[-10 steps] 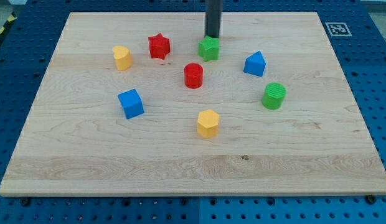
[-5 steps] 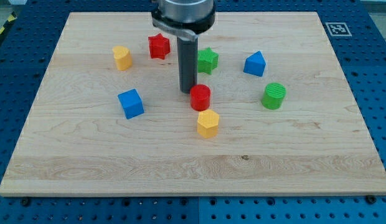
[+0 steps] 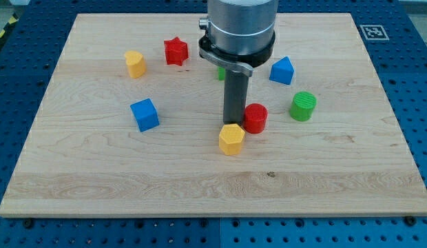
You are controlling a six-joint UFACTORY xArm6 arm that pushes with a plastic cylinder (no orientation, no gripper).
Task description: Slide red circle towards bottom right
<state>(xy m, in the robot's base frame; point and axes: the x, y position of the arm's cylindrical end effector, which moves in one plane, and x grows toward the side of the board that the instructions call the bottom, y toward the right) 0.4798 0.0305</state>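
The wooden board (image 3: 96, 172) fills most of the view, and the grey arm housing (image 3: 239, 31) hangs over its upper middle, hiding most of a green block (image 3: 219, 71) behind it. There are no fingers on this rig to be open or closed, only the dark rod (image 3: 235, 100), and my tip (image 3: 233, 124) sits just left of the red circle (image 3: 255, 118), touching or nearly so, with the yellow hexagon block (image 3: 231, 138) right below it. The red circle lies a little right of the board's centre, near the green cylinder (image 3: 303, 106), well short of the bottom right corner. I judge the slide as begun but mostly undone: a long diagonal stretch of bare wood remains. Elsewhere stand the blue block (image 3: 282, 70), blue cube (image 3: 144, 114), red star (image 3: 175, 51) and another yellow block (image 3: 135, 63).
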